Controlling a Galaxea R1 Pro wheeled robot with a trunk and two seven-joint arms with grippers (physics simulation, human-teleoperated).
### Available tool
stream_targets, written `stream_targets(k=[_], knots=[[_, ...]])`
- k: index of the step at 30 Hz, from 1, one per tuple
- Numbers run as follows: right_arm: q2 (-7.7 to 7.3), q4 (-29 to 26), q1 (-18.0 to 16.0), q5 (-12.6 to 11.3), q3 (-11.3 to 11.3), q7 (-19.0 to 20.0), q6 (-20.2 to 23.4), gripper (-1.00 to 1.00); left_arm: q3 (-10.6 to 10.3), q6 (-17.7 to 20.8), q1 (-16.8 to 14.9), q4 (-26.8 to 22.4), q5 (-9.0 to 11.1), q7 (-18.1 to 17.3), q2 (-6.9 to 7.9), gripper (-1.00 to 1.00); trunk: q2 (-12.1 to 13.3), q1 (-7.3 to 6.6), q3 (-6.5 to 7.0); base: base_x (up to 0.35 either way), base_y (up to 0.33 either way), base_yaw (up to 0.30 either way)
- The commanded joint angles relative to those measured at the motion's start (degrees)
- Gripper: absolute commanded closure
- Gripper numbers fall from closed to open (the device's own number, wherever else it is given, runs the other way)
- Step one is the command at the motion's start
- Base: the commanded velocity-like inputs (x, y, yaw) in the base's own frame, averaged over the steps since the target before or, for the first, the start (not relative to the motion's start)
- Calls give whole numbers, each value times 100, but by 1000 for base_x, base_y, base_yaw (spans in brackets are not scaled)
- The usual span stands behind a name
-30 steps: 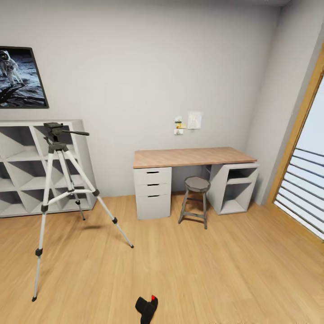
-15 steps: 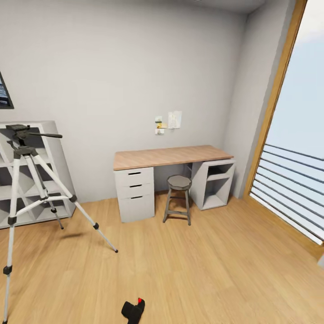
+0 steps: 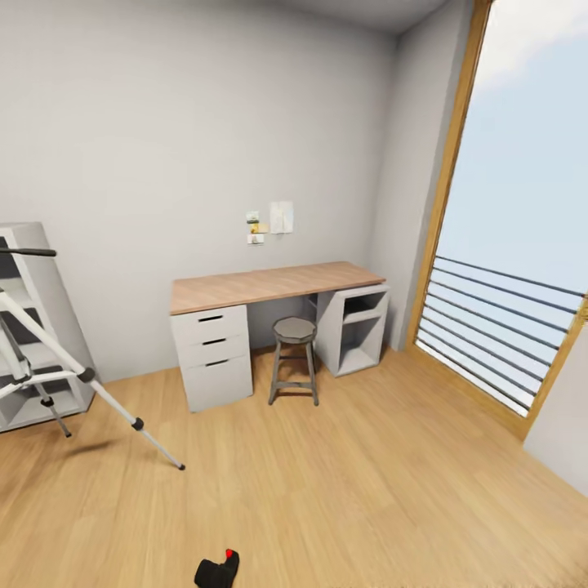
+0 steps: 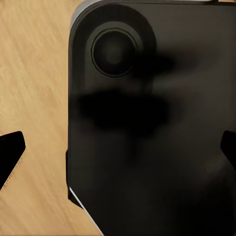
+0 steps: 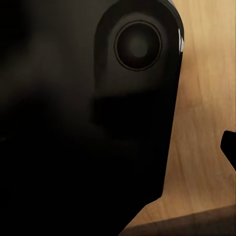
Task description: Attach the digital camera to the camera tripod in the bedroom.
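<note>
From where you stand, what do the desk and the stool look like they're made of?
The desk seems to have a matte light-wood top, showing grain, on smooth white drawer units, perhaps painted board. The stool looks like dull grey metal: thin legs, uniform colour. It is a render, so both are guesses.

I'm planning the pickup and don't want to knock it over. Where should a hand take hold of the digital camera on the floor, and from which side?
Grip the digital camera across its boxy black body, coming from above, since it lies low on the wood floor with open space around it. Keep off the red button. Its exact pose is hard to tell at the frame's edge.
</note>
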Motion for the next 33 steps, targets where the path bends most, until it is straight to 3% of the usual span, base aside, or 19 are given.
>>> stream_targets(k=[1, 33], knots=[[0, -1, -1, 6, 18, -3, -8, -100, 8, -6, 4, -11, 36, -1, 0, -100, -2, 0, -4, 0, 0, -169], [-79, -1, -1, 42, 36, 76, 0, -100, 12, -6, 4, -13, 45, -1, 7, -100, -2, 0, -4, 0, 0, -16]])
